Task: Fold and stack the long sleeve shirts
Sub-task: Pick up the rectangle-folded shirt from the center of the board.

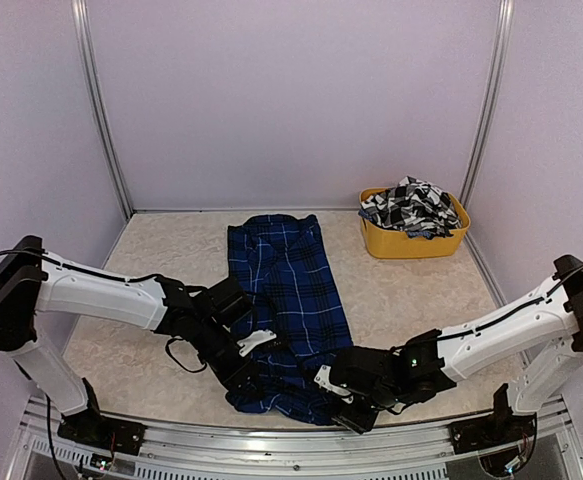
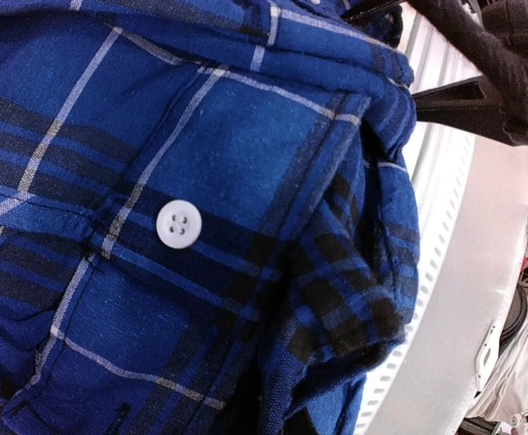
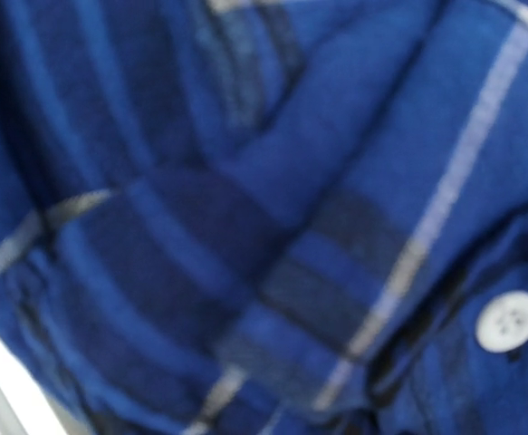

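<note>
A royal blue plaid long sleeve shirt [image 1: 286, 290] lies lengthwise down the middle of the table, collar at the far end. My left gripper [image 1: 249, 378] sits at its near left hem, shut, with the cloth bunched around it. In the left wrist view the blue shirt [image 2: 200, 163] fills most of the frame and hides the fingers. My right gripper [image 1: 343, 398] is down on the near right hem. The right wrist view shows only blurred blue shirt [image 3: 273, 227], so its jaws are hidden. A black-and-white checked shirt [image 1: 411, 205] is heaped in the tub.
A yellow tub [image 1: 411, 243] stands at the back right by the wall. The metal rail at the table's near edge [image 2: 427, 272] runs just beyond the shirt's hem. White walls close in the table on three sides.
</note>
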`<state>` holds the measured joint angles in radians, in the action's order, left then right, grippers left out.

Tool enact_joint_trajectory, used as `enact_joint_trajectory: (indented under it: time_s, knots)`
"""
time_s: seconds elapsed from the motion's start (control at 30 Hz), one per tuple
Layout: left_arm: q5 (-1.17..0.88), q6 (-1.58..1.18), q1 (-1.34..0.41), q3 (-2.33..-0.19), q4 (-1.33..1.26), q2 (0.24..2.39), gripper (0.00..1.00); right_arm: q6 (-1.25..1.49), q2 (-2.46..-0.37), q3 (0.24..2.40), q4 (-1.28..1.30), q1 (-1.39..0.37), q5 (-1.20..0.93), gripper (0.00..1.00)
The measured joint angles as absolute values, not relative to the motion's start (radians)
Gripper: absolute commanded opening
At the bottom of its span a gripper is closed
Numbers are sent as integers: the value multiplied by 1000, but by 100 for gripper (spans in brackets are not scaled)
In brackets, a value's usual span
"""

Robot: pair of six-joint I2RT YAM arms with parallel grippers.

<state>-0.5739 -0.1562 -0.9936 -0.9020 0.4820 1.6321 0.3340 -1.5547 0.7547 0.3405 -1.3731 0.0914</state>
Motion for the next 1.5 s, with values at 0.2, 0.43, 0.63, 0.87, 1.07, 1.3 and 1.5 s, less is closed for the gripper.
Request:
enact_joint_trajectory:
  time_s: [0.2, 0.43, 0.63, 0.87, 1.07, 1.3, 1.5]
  knots:
    - [-576, -157, -994, -902, 482, 1638, 0, 335, -1561, 755, 337, -1374, 94, 47]
    - [-580, -173, -994, -902, 483, 1642, 0, 349, -1560, 747, 322, -1374, 96, 46]
    - [-591, -187, -994, -902, 482, 1642, 0, 368, -1562, 741, 307, -1386, 111, 45]
    - [-603, -205, -994, -897, 481, 1642, 0, 390, -1568, 741, 297, -1399, 133, 20]
    - [-617, -221, -994, -887, 479, 1641, 0, 413, -1567, 739, 293, -1411, 136, 0]
    - [-629, -241, -994, -864, 463, 1632, 0, 438, -1548, 720, 287, -1431, 128, 0]
    - [-638, -250, -994, -859, 447, 1630, 0, 448, -1530, 708, 292, -1431, 114, 0]
